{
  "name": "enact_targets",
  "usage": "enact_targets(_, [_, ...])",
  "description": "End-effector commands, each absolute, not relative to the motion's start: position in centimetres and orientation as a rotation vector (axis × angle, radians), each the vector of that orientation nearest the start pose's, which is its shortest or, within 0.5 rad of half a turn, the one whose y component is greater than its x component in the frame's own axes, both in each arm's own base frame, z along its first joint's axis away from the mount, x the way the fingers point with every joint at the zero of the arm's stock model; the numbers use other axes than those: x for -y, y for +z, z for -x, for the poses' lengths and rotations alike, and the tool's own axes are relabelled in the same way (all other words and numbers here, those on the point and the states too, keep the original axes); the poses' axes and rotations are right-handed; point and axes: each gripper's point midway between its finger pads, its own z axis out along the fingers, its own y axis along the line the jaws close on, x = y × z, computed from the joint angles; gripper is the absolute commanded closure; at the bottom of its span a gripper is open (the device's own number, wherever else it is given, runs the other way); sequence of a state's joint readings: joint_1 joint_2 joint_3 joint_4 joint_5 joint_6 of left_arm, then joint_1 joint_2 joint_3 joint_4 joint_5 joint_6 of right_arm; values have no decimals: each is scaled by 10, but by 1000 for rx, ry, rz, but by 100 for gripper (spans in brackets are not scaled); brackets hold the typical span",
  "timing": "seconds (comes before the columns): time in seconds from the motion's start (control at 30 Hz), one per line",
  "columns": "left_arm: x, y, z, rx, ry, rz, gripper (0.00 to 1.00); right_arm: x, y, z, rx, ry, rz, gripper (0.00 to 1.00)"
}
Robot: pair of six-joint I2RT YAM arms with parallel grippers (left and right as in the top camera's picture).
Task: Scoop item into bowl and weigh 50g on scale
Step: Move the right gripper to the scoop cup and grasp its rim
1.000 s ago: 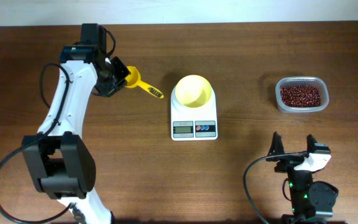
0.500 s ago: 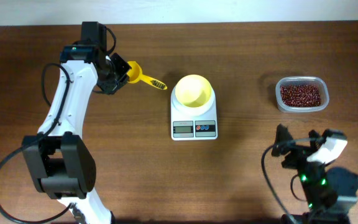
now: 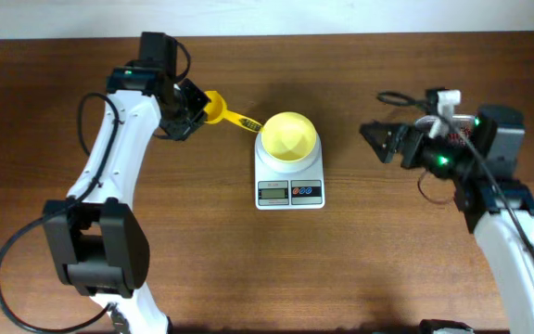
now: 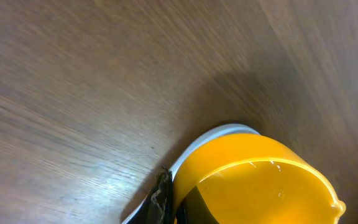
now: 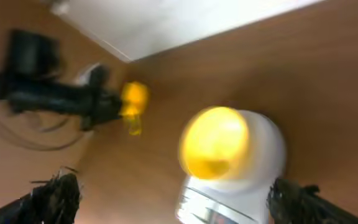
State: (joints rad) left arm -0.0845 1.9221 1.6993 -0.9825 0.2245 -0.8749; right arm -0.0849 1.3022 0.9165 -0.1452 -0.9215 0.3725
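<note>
Clamping the scoop [image 3: 221,110], left hand [image 3: 191,109]; right hand [image 3: 376,140] spread wide.

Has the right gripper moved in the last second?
Yes: the right gripper went from the table's near edge to level with the scale, at its right.

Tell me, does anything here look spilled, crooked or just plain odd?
No spill shows. One oddity: the left gripper seems to hold the yellow scoop by its cup, its handle pointing at the empty bowl on the scale.
</note>
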Motion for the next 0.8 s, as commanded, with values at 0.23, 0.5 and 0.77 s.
enact_targets(0.23, [124, 166, -453, -2585, -638, 1066, 100, -131, 239, -354, -2112, 1574, -21, 1])
enact_targets(0.5, [159, 168, -446, -2542, -716, 1247, 100, -128, 236, -359, -2115, 1530, -43, 1])
enact_targets(0.77, [208, 174, -435, -2566, -787, 1179, 99, -124, 232, -366, -2114, 1457, -45, 1])
